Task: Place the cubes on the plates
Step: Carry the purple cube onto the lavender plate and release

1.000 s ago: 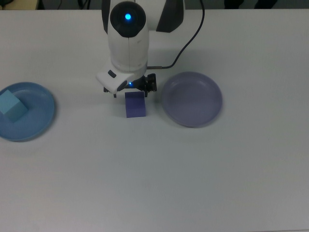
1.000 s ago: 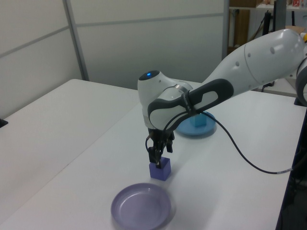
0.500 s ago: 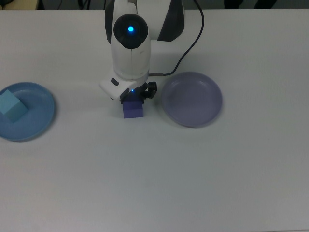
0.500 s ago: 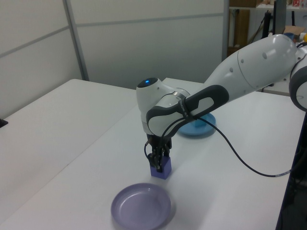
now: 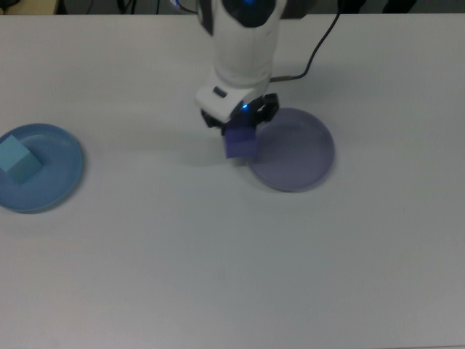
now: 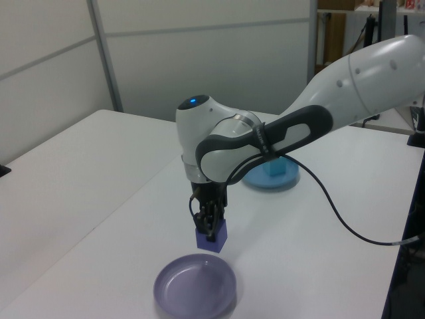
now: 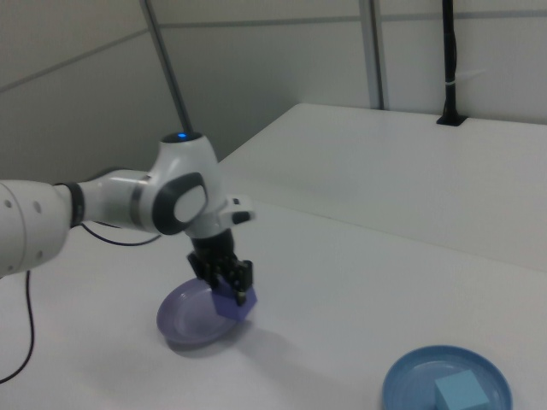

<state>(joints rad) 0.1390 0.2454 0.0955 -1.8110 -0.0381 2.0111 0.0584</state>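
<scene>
You are carrying the purple cube (image 5: 241, 142) in the hand (image 5: 240, 129), and the relation that matters now is how the cube sits against the lavender plate (image 5: 298, 156). In the top view the cube is hanging over the plate's left rim, partly above the bare white worktop (image 5: 218, 262), with the plate's centre lying to the top view's right of the hand. In the left view the cube (image 6: 212, 234) is sitting clear of the surface, just above the far edge of the plate (image 6: 195, 290); the right view is showing the same, with the cube (image 7: 232, 303) over the rim of the plate (image 7: 190, 323).

The hand's 2 fingers are closing narrowly on the cube's sides, gripping its upper part from above.

Judging from this, you will need to travel further toward the plate's middle before lowering and letting go, or the cube may land on the raised rim and tip off.

The other cube, light blue (image 5: 18, 162), is already resting on the blue plate (image 5: 58, 182), well apart on the top view's left.
</scene>
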